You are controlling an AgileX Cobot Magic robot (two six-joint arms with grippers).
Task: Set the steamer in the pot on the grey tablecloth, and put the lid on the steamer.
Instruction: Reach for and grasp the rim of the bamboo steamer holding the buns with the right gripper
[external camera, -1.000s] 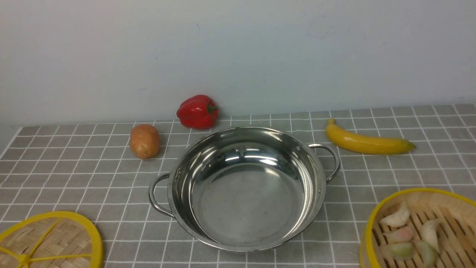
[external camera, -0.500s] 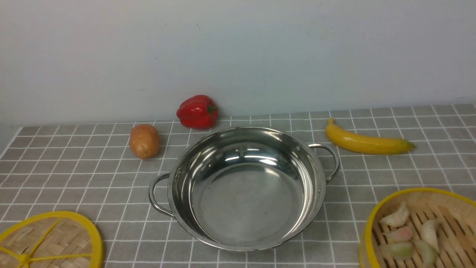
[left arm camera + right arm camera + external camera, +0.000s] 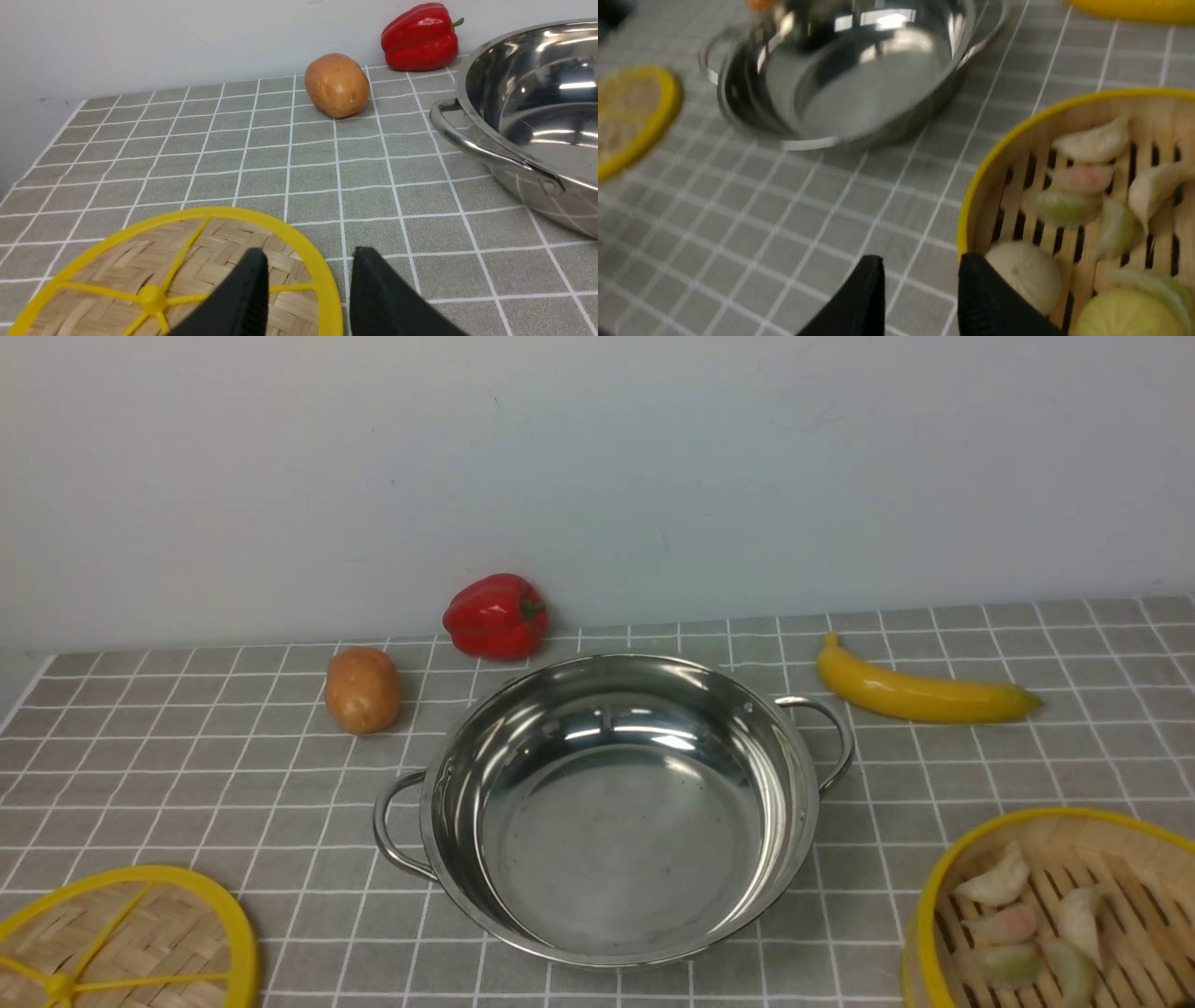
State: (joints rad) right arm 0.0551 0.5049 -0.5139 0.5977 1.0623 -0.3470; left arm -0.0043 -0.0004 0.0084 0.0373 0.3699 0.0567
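**Pot stands empty; steamer and lid lie apart on the cloth**

The pot (image 3: 621,840) sits in the middle of the grey tablecloth (image 3: 187,756), with nothing inside it and its two loop handles pointing out to the near left and far right. The steamer (image 3: 920,915) rests on the cloth at the near right corner of the front view, well apart from the pot and cut off by the edge of the picture. Pale dumplings (image 3: 1004,882) lie on its slatted floor. The lid (image 3: 140,943) lies flat on the cloth at the near left corner, also clear of the pot.

A potato (image 3: 362,689) sits beyond the pot to the left. A red pepper (image 3: 495,616) stands against the wall (image 3: 597,476) just behind it, and a banana (image 3: 920,695) lies beyond the pot to the right.

Neither arm shows in the front view. In the left wrist view, the left gripper (image 3: 308,252) has its black fingers parted over the lid's yellow rim, with nothing clamped between them. The right wrist view is blurred. There the right gripper (image 3: 920,259) is also parted and empty, with bare cloth showing in the gap and one finger just beside the steamer's rim.
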